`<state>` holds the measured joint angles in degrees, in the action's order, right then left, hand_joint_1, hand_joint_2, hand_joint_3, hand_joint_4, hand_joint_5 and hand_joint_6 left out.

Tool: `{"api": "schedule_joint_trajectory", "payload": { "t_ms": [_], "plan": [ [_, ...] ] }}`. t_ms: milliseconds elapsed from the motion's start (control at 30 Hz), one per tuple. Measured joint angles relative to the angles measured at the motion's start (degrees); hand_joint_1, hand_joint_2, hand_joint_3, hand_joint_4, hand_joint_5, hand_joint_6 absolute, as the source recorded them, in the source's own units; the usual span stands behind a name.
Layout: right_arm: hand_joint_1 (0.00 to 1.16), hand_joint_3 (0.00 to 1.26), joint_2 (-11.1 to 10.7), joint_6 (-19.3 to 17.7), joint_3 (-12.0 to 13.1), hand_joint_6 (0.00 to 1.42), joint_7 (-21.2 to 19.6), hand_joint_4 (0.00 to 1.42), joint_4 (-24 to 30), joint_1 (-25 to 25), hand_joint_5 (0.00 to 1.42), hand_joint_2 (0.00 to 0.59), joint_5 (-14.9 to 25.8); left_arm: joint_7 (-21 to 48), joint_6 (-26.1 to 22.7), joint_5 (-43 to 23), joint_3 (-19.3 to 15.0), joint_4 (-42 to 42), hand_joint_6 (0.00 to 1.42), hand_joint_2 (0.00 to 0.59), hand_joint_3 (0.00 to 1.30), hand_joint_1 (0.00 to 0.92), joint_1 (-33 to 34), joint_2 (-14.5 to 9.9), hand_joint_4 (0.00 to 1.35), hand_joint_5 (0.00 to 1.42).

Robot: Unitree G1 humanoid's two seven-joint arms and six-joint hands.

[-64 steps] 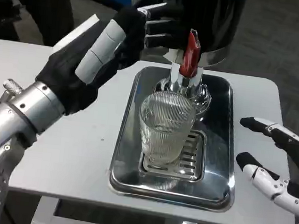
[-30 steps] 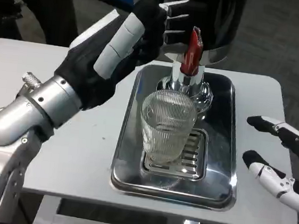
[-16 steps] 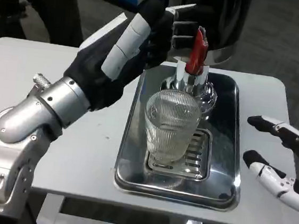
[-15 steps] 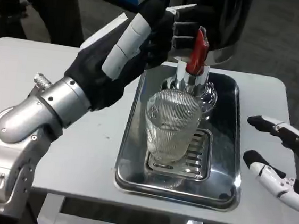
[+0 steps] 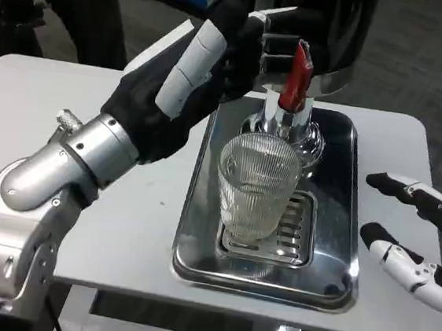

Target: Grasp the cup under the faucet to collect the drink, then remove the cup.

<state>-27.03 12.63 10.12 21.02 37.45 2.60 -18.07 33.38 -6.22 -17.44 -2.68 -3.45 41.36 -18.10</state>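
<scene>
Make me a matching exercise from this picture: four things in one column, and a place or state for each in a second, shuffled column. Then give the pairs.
Things:
1. cup
2. lever
3. left hand
4. right hand

Places or states:
A. red, at the front of the dispenser above the spout
B. raised beside the lever, fingers by the dispenser's body
C. upright on the slotted grate in the tray
D. open, at the table's right edge, apart from the tray

Pairs: 1-C, 2-A, 3-B, 4-D
</scene>
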Motion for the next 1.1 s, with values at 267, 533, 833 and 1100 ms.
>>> {"api": "schedule_joint_trajectory", "payload": {
  "t_ms": [267, 533, 833, 1100],
  "plan": [
    [0.34, 0.20, 0.00, -0.05, 0.07, 0.12, -0.01, 0.16, -0.08, 0.10, 0.12, 0.390, 0.02, 1.00, -0.03, 0.04, 1.53, 0.01, 0.22, 0.041, 0.28, 0.000, 0.82, 0.15, 0.27, 0.28],
    [0.34, 0.20, 0.00, -0.05, 0.08, 0.12, -0.01, 0.16, -0.26, 0.11, 0.12, 0.390, 0.02, 1.05, -0.12, 0.07, 1.71, 0.01, 0.23, 0.042, 0.34, 0.000, 1.02, 0.14, 0.34, 0.30],
    [0.34, 0.20, 0.00, -0.05, 0.12, 0.12, -0.02, 0.17, -0.29, 0.17, 0.12, 0.390, 0.05, -0.46, -0.12, 0.42, 1.37, 0.13, 0.31, 0.043, 0.65, 0.000, 1.01, 0.13, 0.64, 0.48],
    [0.34, 0.21, 0.00, -0.07, 0.11, 0.12, -0.03, 0.17, -0.29, 0.18, 0.12, 0.390, 0.07, -2.08, -0.11, 0.53, 0.98, 0.76, 0.33, 0.045, 0.75, 0.000, 0.64, -0.20, 0.72, 0.56]
  ]
}}
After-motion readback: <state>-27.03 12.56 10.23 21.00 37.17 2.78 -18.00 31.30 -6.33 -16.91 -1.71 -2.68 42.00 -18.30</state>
